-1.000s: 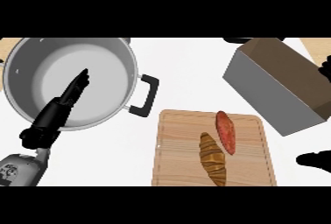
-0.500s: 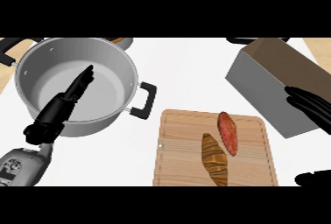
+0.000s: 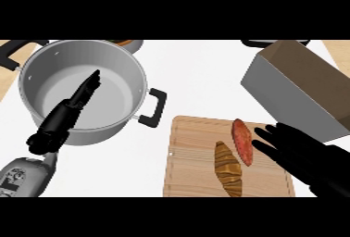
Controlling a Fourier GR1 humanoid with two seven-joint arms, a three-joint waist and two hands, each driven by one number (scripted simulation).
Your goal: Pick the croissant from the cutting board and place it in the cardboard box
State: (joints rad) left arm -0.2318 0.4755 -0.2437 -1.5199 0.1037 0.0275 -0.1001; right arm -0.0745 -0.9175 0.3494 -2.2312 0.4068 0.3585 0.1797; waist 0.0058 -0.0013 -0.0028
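Note:
A golden-brown croissant [image 3: 229, 168] lies lengthwise on the wooden cutting board [image 3: 195, 162] at the lower middle. Beside it on the right lies a red, elongated food item [image 3: 242, 140]. The cardboard box [image 3: 301, 85] stands tilted at the upper right, its grey side facing me. My right hand [image 3: 304, 155] is open, its fingers spread just right of the red item, over the board's right edge and apart from the croissant. My left hand [image 3: 65, 118] is open with straight fingers, held still in front of the steel pot.
A large steel pot [image 3: 78, 92] with black handles fills the upper left. Behind its rim another round vessel [image 3: 126, 43] shows partly. A dark object [image 3: 256, 42] peeks out behind the box. White counter lies between pot and box.
My right hand has come in from the right and moved down-left onto the board's right edge. The view has barely shifted, so pot, box and board sit at nearly the same height. The left hand has kept its pose.

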